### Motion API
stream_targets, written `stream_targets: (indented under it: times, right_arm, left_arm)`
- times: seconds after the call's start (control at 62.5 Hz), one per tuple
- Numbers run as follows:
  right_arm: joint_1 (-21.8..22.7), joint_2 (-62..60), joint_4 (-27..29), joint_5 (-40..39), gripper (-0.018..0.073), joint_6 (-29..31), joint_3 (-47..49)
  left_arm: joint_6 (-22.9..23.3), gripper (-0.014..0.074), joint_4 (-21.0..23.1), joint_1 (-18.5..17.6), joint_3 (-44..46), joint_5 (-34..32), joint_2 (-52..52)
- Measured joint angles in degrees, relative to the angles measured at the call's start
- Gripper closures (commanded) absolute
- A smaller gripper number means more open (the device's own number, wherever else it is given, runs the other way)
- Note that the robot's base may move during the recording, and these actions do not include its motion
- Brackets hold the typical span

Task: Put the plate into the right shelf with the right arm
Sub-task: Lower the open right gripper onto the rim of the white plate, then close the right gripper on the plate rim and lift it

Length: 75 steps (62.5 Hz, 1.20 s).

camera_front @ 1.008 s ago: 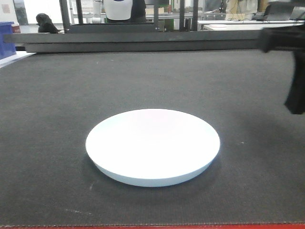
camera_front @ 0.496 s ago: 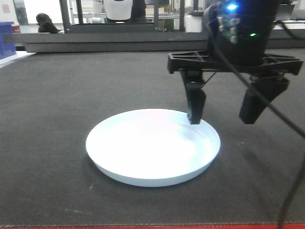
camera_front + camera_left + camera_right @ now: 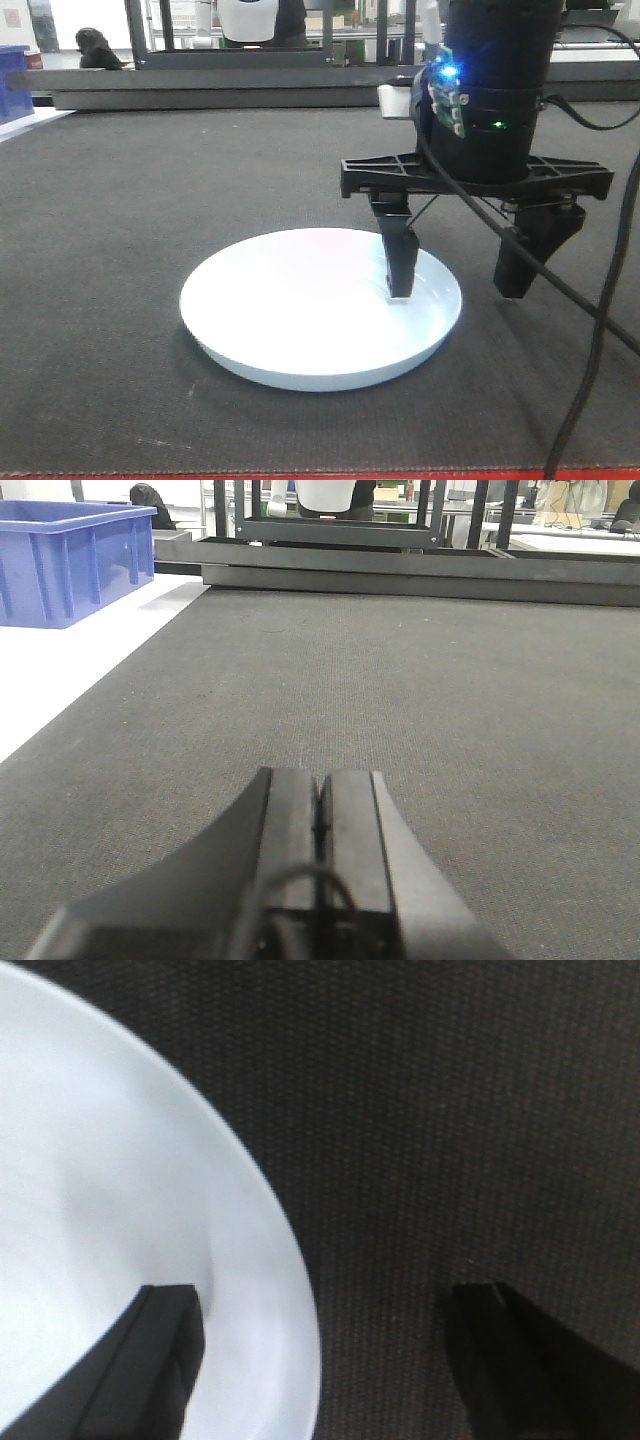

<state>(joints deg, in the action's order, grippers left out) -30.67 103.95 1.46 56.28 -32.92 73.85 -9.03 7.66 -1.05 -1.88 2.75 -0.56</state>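
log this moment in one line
phase: pre-grasp | right claw: open, straddling plate rim | left claw: shut, over mat | plate: flat on mat, not yet lifted

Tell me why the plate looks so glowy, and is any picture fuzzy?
Front view: bright light washes the white plate out, hiding detail inside it. Right wrist view: the plate's rim and the right arm's dark fingers look soft and blurry. Left wrist view: the mat is fairly sharp.

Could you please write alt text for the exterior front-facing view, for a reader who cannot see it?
The right arm's open tool straddles the rim of a white plate, one finger inside, one outside, on a dark mat.
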Motion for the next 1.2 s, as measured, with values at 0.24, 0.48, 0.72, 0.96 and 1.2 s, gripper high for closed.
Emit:
stream_targets:
  times: [0.24, 0.48, 0.72, 0.96, 1.2]
  right_arm:
    - [0.0, 0.3, 0.0, -0.5, 0.0270, -1.7, 0.0]
    - [0.0, 0.1, 0.2, -0.5, 0.0506, -1.7, 0.1]
    - [-0.1, -3.0, 0.4, 0.6, 0.0505, 0.2, 0.1]
    - [0.5, -13.2, -0.5, 0.1, 0.0505, 10.0, -1.2]
    - [5.8, -27.7, -0.3, -10.3, 0.0505, 21.1, -11.9]
  left_arm:
    - [0.0, 0.0724, 0.0, 0.0, 0.0, 0.0, 0.0]
    - [0.0, 0.0724, 0.0, 0.0, 0.0, 0.0, 0.0]
    - [0.0, 0.0724, 0.0, 0.0, 0.0, 0.0, 0.0]
    - [0.0, 0.0724, 0.0, 0.0, 0.0, 0.0, 0.0]
    - [0.0, 0.0724, 0.0, 0.0, 0.0, 0.0, 0.0]
